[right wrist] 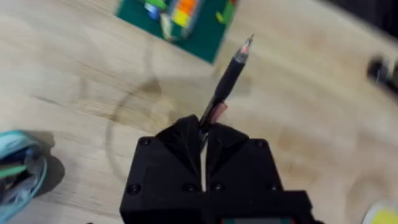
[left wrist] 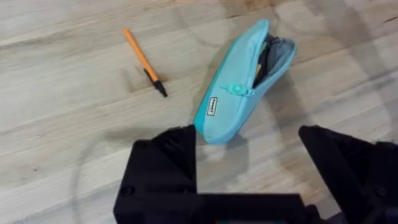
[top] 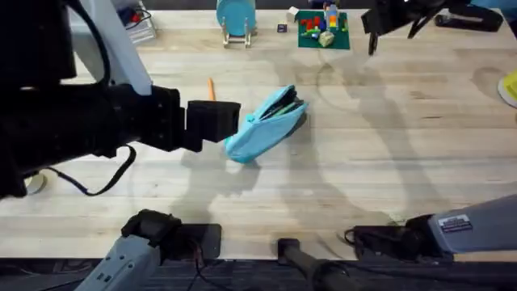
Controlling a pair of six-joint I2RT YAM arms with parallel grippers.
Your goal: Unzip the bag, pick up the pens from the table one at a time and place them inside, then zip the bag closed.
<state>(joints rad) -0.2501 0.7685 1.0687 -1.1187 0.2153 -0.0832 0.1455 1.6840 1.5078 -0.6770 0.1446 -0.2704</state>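
Note:
The light-blue bag point(top: 266, 125) lies slanted at mid-table with its zipper open and dark contents showing inside point(left wrist: 242, 87). My left gripper point(top: 214, 121) hovers open at the bag's near-left end, its black fingers point(left wrist: 168, 155) spread wide well above the fabric. An orange pen point(top: 212, 87) with a dark tip rests on the table point(top: 388, 153) beside the bag point(left wrist: 142, 59). High over the far right of the table, my right gripper point(top: 380, 23) is shut on a black pen point(right wrist: 230, 78) that sticks out past its tips. The bag's edge point(right wrist: 18, 168) shows from there.
A green baseplate with coloured bricks point(top: 323, 28) and a teal disc on a wooden stand point(top: 236, 16) sit along the far edge. A yellow object point(top: 509, 87) is at the right edge. Bare wood lies between the bag and the right side.

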